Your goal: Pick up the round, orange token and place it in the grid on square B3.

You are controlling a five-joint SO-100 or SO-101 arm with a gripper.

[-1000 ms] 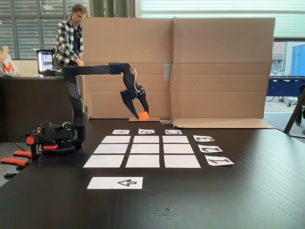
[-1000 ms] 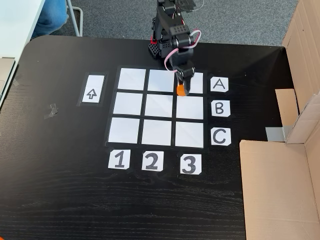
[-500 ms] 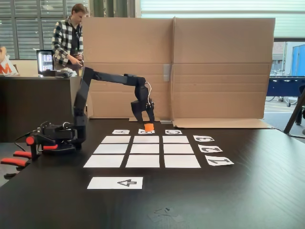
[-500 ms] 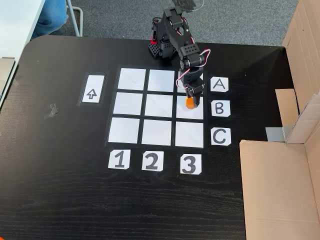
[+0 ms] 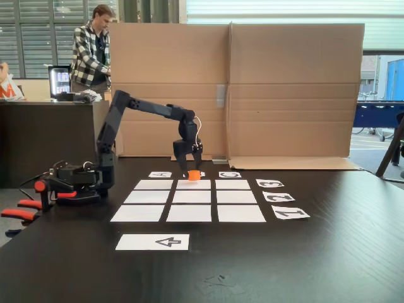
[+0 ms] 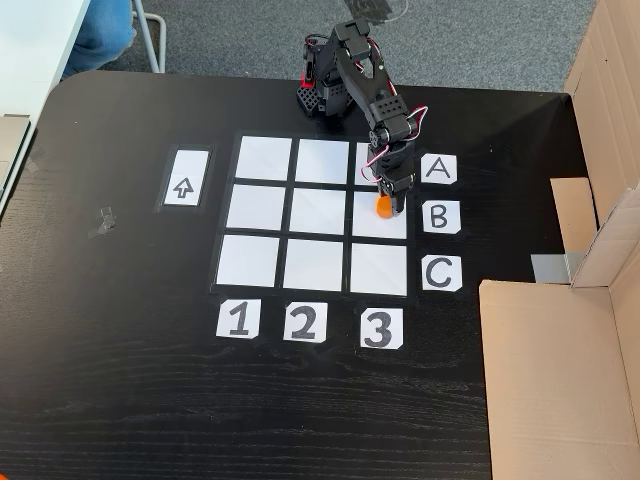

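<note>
The orange token (image 6: 383, 207) is clamped between the fingertips of my black gripper (image 6: 386, 197), which points straight down and is shut on it. In the side fixed view the token (image 5: 194, 175) hangs at or just above the paper, under the gripper (image 5: 191, 170). It is over square B3 (image 6: 372, 224), in that cell's upper right part, level with card "B" (image 6: 439, 216) and in the column of card "3" (image 6: 377, 328). Square B3 (image 5: 193, 185) is the middle cell of the far row in the side view. The grid (image 6: 317, 211) has nine blank white cells (image 5: 192, 213).
A long white card with a black arrow (image 6: 185, 187) lies left of the grid. Cardboard walls (image 5: 290, 88) stand behind the table and cardboard (image 6: 560, 370) lies at the lower right. The arm's base (image 6: 318, 95) sits at the table's far edge. A person (image 5: 90, 53) stands in the background.
The arm has reached further out and lowered. The token, held throughout, went from above the A3 cell to low over B3.
</note>
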